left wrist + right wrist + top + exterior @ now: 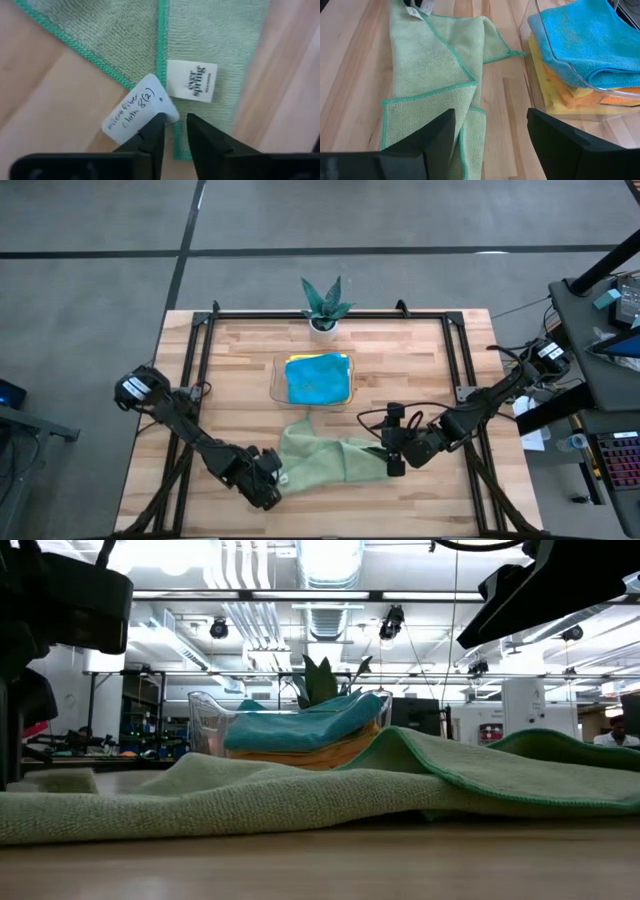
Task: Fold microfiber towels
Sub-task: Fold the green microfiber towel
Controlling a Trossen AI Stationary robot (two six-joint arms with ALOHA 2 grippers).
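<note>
- The pale green microfiber towel (pixel 325 455) lies rumpled and partly folded over itself on the wooden table (pixel 230 370), near its front edge, between the two grippers; a darker green stitched hem runs along its edges.
- In the left wrist view two tags sit at one corner: a printed white brand label (pixel 191 80) sewn to the cloth and a handwritten white tag (pixel 137 108) reading roughly "microfiber cloth 8 (2)"; part of that tag is covered by the fingers.
- The left gripper (pixel 172 132) is at that corner, its fingers nearly together with a thin gap, the hem and tag edge running between the tips; whether they actually pinch the cloth cannot be told.
- The right gripper (pixel 490 137) is at the towel's opposite end, just above the cloth, fingers partly open and holding nothing.
- Behind the towel, mid-table, a clear plastic tray (pixel 277 378) holds the folded stack: the teal-blue towel (pixel 318 379) on top, an orange towel (pixel 580 100) and a yellow towel (pixel 545 75) showing only as edges beneath; how many lie under it cannot be counted.
- In the low view the green cloth fills the foreground and hides the tray's base.
- A small potted plant (pixel 324 305) stands at the table's far edge, behind the tray.
</note>
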